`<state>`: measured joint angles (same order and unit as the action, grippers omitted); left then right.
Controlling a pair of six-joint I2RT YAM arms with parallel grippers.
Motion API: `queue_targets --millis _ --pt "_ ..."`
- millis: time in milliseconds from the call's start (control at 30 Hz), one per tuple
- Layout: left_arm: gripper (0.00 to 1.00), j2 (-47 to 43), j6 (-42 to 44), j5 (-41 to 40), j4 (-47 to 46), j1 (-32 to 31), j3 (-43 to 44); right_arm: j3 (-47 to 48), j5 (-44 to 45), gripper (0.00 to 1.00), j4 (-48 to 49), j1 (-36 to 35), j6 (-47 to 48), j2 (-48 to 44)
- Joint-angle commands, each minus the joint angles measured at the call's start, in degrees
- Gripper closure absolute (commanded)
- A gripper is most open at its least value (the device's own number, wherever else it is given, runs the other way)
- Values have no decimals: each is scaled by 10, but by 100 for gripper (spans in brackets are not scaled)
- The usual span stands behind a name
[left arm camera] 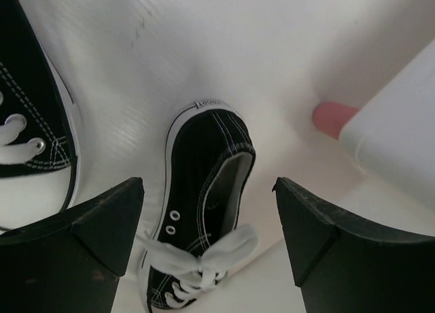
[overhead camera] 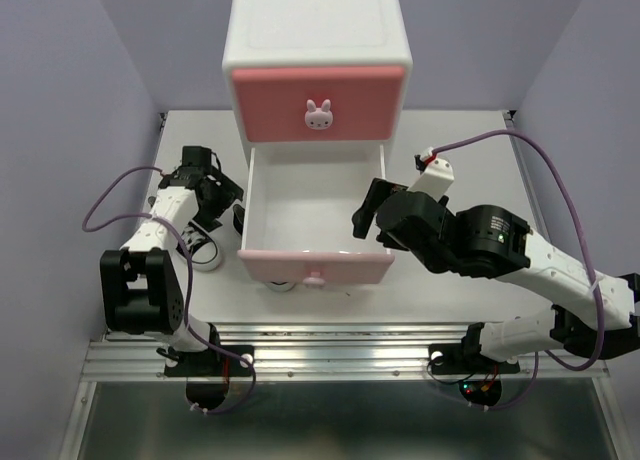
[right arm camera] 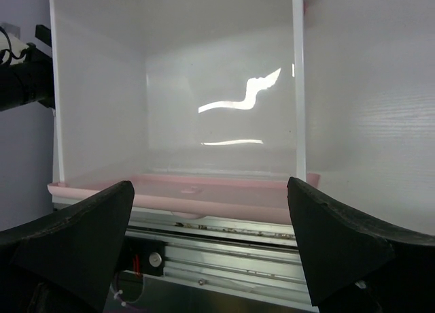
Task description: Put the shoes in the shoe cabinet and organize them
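The shoe cabinet (overhead camera: 318, 40) stands at the back. Its darker pink upper drawer is shut. The paler pink lower drawer (overhead camera: 315, 265) is pulled out and holds nothing. My left gripper (overhead camera: 212, 202) is open to the left of the drawer, just above a black shoe (left arm camera: 204, 177), which lies between its fingers (left arm camera: 207, 185). The second black shoe (left arm camera: 30, 129) lies beside it, further left. My right gripper (overhead camera: 366, 212) is open and empty at the drawer's right side, and its wrist view looks into the bare drawer (right arm camera: 217, 95). The orange shoes are not in view.
A pink cabinet foot (left arm camera: 334, 117) and the white cabinet side (left arm camera: 401, 122) are close to the right of the black shoe. The table's metal front rail (right arm camera: 224, 252) runs below the drawer front. Purple walls close in both sides.
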<state>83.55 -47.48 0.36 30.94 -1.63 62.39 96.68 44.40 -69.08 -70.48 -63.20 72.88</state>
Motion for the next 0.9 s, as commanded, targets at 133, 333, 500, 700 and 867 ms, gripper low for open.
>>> queue_targets --millis 133,333,500,700,867 --pt "11 47 -1 -6 -54 1 5 9 -3 0 -18 4 -15 7" --pt "12 56 -7 15 -65 -16 -17 -11 -5 0 -19 10 -23 7" --pt "14 46 -19 10 -55 -33 -40 -18 -4 0 -19 10 -25 8" --pt "31 53 -31 6 -62 -35 -64 -25 -2 0 -21 10 -35 5" --pt "50 85 -17 3 -62 -36 -45 -26 -3 0 -24 10 -37 3"
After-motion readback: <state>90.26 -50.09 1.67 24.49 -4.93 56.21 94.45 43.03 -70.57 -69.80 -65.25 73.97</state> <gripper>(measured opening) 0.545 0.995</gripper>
